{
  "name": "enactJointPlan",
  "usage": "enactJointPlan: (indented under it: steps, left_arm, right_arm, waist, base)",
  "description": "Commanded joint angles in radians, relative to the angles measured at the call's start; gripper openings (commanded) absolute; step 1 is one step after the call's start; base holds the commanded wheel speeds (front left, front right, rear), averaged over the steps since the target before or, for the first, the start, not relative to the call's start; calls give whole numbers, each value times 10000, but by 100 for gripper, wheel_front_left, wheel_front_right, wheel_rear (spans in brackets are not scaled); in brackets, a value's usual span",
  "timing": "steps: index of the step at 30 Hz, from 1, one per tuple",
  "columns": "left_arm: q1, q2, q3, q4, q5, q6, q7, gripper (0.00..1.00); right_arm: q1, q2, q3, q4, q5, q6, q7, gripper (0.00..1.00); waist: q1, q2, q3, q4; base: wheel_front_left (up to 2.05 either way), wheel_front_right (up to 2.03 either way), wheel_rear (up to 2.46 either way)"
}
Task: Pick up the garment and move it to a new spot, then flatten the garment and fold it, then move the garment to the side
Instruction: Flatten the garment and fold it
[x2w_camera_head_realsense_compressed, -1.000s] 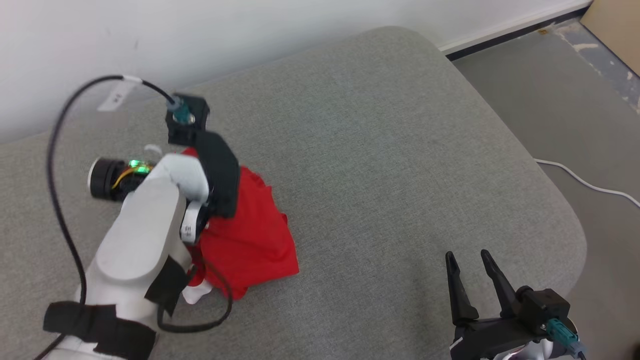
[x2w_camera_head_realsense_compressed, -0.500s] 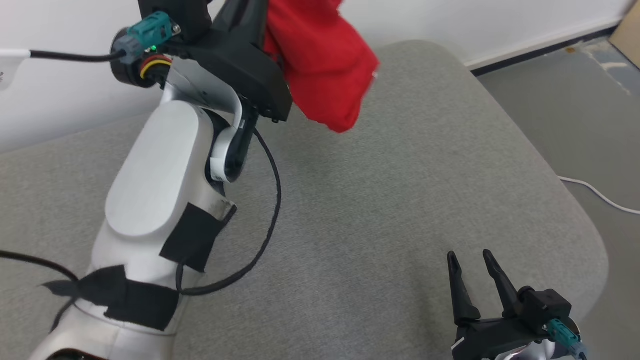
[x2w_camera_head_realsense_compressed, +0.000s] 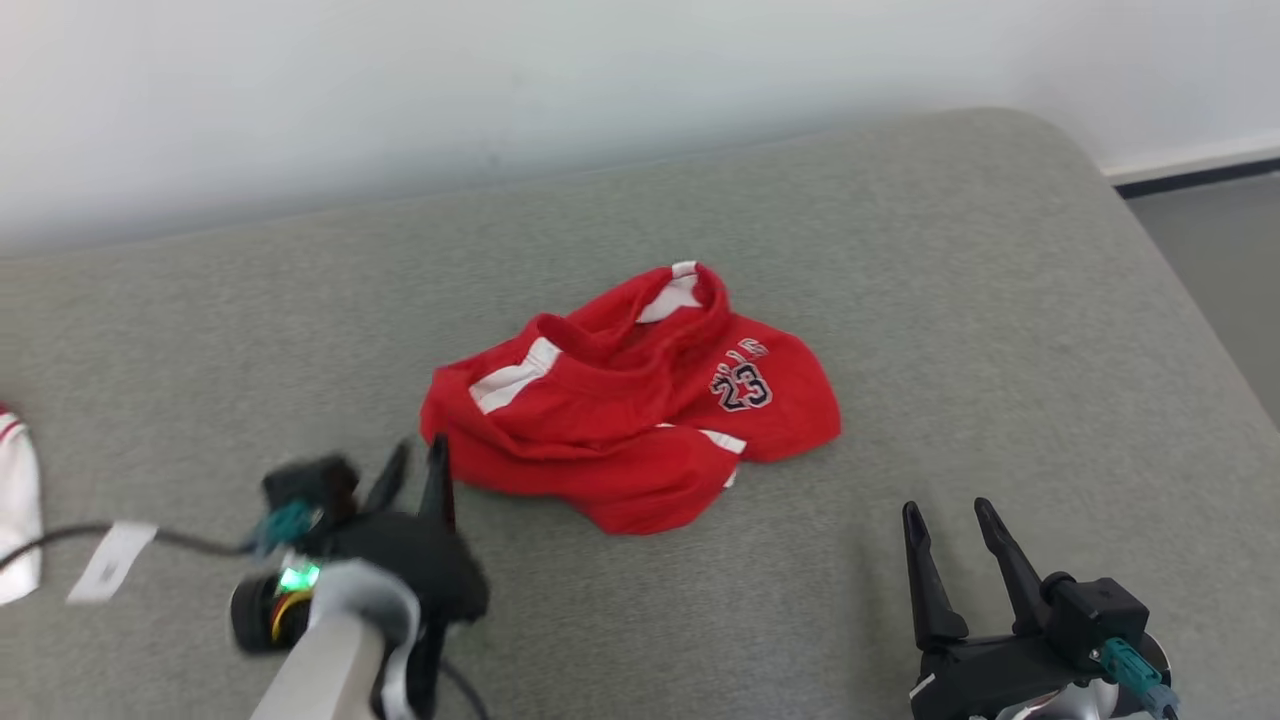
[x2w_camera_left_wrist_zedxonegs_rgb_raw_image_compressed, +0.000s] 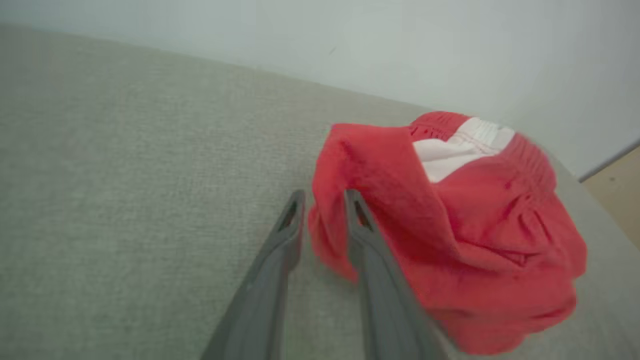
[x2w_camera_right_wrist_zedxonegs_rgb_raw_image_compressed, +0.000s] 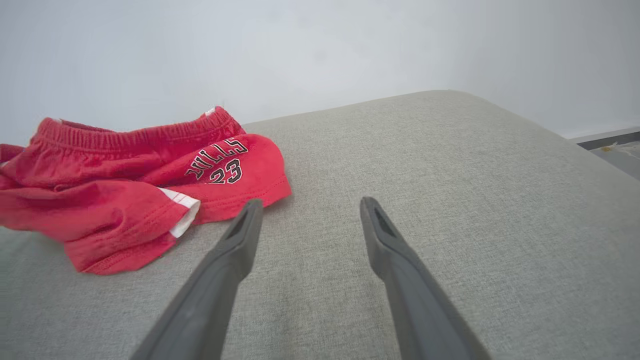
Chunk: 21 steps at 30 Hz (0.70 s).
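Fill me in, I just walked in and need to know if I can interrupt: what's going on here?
A two-armed robot is working on a pair of red shorts, meant to be flattened and folded. The shorts lie crumpled in a heap on the grey cushion. The left gripper sits at their near-left edge, jaws slightly parted and apparently not clamping the cloth. The right gripper hovers wide open to the right, apart from the shorts. Flattening and folding are not yet done.

One garment (x2w_camera_head_realsense_compressed: 630, 420); left end effector (x2w_camera_head_realsense_compressed: 418, 450), right end effector (x2w_camera_head_realsense_compressed: 947, 510) (two); one white cloth (x2w_camera_head_realsense_compressed: 15, 500); one cushion (x2w_camera_head_realsense_compressed: 950, 300).
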Motion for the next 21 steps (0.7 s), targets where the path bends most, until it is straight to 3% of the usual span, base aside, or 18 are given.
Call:
enactJointPlan:
  steps: [1, 8, 14, 21]
  left_arm:
    - [465, 144, 186, 81, -140, 114, -155, 100]
    - [1272, 885, 637, -402, -49, 680, -494, 100]
    - [446, 1119, -97, -1336, 494, 430, 237, 100]
    - [-1432, 840, -1557, -977, 1116, -116, 2428, 100]
  right_arm:
    - [48, -12, 0, -8, -63, 34, -3, 100]
    - [181, -8, -100, -36, -95, 34, 31, 100]
    - [82, -12, 38, 8, -2, 34, 39, 100]
    - [-89, -12, 412, 208, 302, 34, 11, 100]
  waist:
    - [1, -1, -52, 646]
    - [1, -1, -158, 1144]
    - [1, -1, -213, 1011]
    - [1, -1, -101, -503]
  base:
    - [0, 0, 0]
    - [0, 0, 0]
    - [0, 0, 0]
    - [0, 0, 0]
